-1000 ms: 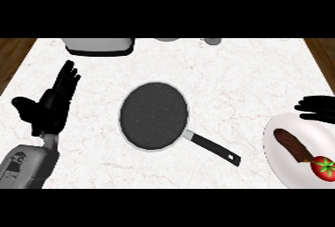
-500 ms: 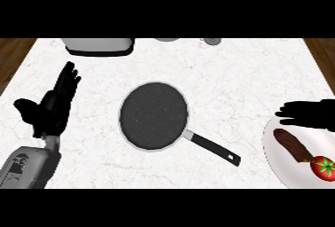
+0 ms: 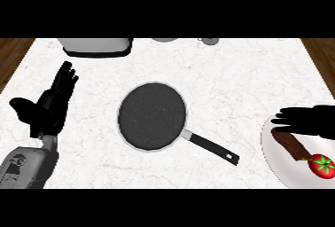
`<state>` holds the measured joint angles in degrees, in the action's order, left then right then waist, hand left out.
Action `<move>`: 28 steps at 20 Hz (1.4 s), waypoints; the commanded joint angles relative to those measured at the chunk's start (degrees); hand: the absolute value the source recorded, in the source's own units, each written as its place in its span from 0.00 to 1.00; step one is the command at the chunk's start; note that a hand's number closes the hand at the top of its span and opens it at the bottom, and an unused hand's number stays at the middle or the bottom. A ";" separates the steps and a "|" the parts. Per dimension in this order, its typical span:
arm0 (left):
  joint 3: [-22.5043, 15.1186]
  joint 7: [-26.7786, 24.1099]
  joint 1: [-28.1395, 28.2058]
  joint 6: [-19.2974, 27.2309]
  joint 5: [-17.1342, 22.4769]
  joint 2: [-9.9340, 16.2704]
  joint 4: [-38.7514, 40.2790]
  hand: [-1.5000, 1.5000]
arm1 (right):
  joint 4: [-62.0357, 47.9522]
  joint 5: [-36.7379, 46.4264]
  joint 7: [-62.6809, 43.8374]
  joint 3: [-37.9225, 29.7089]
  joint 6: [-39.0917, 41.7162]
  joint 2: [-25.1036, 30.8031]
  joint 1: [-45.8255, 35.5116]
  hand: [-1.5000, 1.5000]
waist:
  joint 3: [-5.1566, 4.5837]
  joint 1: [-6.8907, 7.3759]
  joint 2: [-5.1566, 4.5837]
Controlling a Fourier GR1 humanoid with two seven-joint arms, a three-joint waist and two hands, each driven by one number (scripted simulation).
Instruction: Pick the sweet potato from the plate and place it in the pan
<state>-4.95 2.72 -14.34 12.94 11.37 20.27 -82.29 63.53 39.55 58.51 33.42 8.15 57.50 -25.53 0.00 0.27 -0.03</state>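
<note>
A dark pan with a black handle pointing lower right lies in the middle of the white counter. At the right edge a white plate holds a long brown sweet potato and a red tomato. My right hand comes in from the right, fingers stretched leftward, hovering over the plate's upper rim and the sweet potato's upper end. It holds nothing. My left hand rests open at the left, fingers up.
A grey toaster-like appliance stands at the back left of the counter. Two small grey objects sit at the back edge. Wooden floor shows beyond the counter's left and right sides.
My right hand has moved left and down, from the plate's upper right to over the plate's upper rim and the sweet potato's end. The left hand stayed still.
</note>
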 commanded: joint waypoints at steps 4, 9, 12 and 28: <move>0.72 -1.49 1.26 -0.83 -2.29 -2.12 0.40 0.50 | -0.93 9.35 1.82 -2.13 -3.13 -2.88 1.64 0.00 | -0.01 -0.23 0.04; 2.64 -2.31 -0.63 -2.95 -2.92 -2.20 4.51 0.50 | -2.85 15.60 -1.91 -2.66 -2.63 -9.06 0.32 0.00 | -0.02 -0.17 -0.04; 3.90 0.69 0.18 -3.54 -2.83 -1.99 -0.28 0.50 | -0.85 17.15 -0.87 -5.73 -0.96 -8.60 2.62 0.00 | -0.01 -0.22 0.07; 3.41 2.74 2.40 -2.48 -7.88 -6.78 -5.06 0.50 | -14.00 32.82 -0.30 -9.48 -4.90 -18.90 -0.64 0.00 | 0.01 0.16 0.01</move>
<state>-0.96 4.34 -13.31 9.67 5.00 14.75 -84.29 53.64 69.31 56.84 25.32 3.07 41.08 -24.41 -0.11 0.27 0.03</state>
